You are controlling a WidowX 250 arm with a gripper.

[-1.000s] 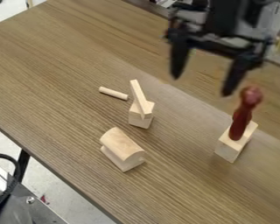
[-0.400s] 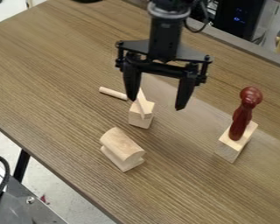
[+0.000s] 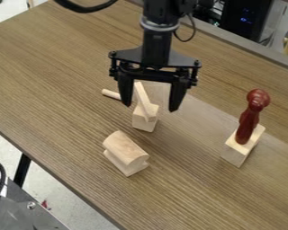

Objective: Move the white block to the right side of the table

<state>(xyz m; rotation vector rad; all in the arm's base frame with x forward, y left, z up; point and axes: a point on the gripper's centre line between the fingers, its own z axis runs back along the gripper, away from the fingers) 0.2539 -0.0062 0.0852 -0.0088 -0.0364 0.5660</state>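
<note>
Open and empty, my hand (image 3: 150, 107) hangs above the worktop (image 3: 62, 90), fingertips spread and pointing down over the small pale block (image 3: 145, 124). No block is plainly white; I take this one as the load, with the round-topped block (image 3: 125, 150) nearer the camera as the alternative. Handling: presumably wood, light, rigid, dry and low in slip risk; not fragile. Recommended grip: two opposite upright side faces, low on the body, at moderate force. Caution: a thin strip (image 3: 141, 98) slants against its top and may slide off if knocked; whether it is fixed, I cannot tell. Orientation: block upright, slightly taller than wide, long axis apparently vertical, one upright edge toward the camera; strip tilted, upper end toward the far side.
</note>
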